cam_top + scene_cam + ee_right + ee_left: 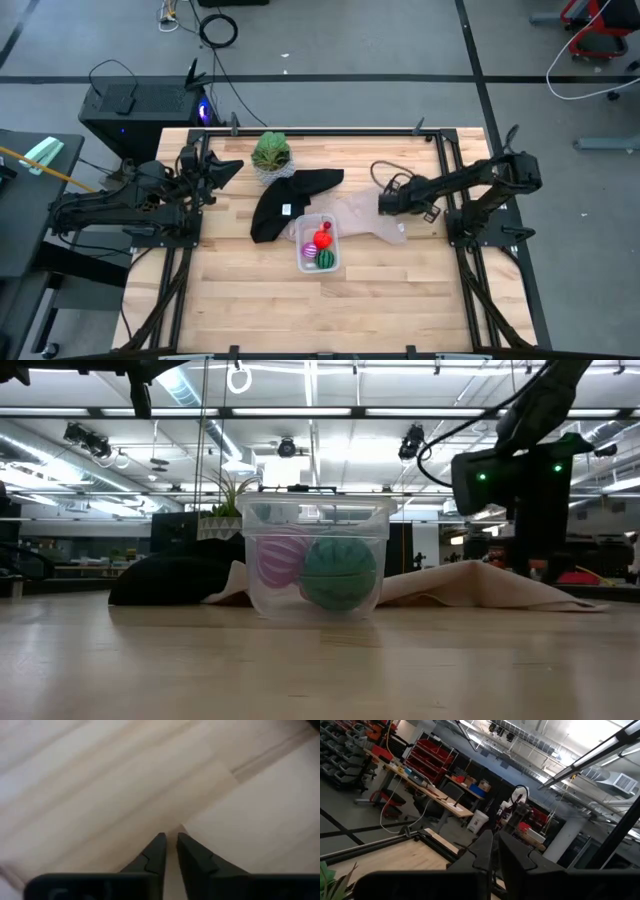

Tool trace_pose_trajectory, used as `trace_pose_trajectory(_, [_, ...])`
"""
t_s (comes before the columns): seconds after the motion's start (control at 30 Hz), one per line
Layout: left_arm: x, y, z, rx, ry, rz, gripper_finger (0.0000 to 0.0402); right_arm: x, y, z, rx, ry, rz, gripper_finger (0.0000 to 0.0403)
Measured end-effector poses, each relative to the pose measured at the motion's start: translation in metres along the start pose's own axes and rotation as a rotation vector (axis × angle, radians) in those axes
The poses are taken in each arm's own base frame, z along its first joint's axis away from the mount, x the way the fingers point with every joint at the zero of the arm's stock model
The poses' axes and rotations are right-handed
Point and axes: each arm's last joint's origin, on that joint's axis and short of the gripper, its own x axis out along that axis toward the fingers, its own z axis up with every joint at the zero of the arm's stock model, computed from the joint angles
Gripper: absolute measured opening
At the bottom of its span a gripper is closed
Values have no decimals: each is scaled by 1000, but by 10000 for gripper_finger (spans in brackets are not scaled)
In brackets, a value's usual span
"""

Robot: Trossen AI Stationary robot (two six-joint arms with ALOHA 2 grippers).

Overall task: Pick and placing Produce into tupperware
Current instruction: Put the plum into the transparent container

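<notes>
The clear tupperware (318, 245) stands near the table's middle, also seen in the low view (314, 510). It holds a red fruit (322, 238), a purple-magenta one (310, 251) and a green melon-like one (326, 259). The low view shows the magenta (283, 557) and the green (340, 572) resting on its floor. A separate small pinkish fruit shows at the tub's far end. My right gripper (383, 205) is shut, right of the tub, over the beige cloth (368, 215); its wrist view (169, 837) looks down at cloth and wood. My left gripper (235, 165) waits shut at the far left (494, 836). My right gripper points down at the beige cloth's edge (185, 827) with its fingers shut. I cannot tell whether the fingertips touch the cloth or hang just above it.
A black cloth (285, 200) lies against the tub's far-left side, its edge under or beside the tub. A leafy green plant (270, 152) stands at the far edge. Bare wood (330, 310) stretches along the near half of the table.
</notes>
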Motion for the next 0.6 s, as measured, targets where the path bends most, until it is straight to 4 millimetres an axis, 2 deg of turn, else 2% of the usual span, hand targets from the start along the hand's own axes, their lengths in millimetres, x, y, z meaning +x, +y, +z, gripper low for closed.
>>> trace_pose_trajectory(0.17, [0, 0, 0, 2, -2, 4, 39, 13, 4, 13, 70, -64, 25, 111])
trace_pose_trajectory(0.37, [0, 0, 0, 3, -1, 9, 35, 22, 12, 27, 5, -226, 78, 177])
trace_pose_trajectory(0.47, [0, 1, 0, 3, -2, 14, 37, 27, 14, 36, -56, -246, 36, 195])
trace_pose_trajectory(0.6, [0, 1, 0, 4, -11, 30, 41, 36, 17, 51, -60, -263, -15, 199])
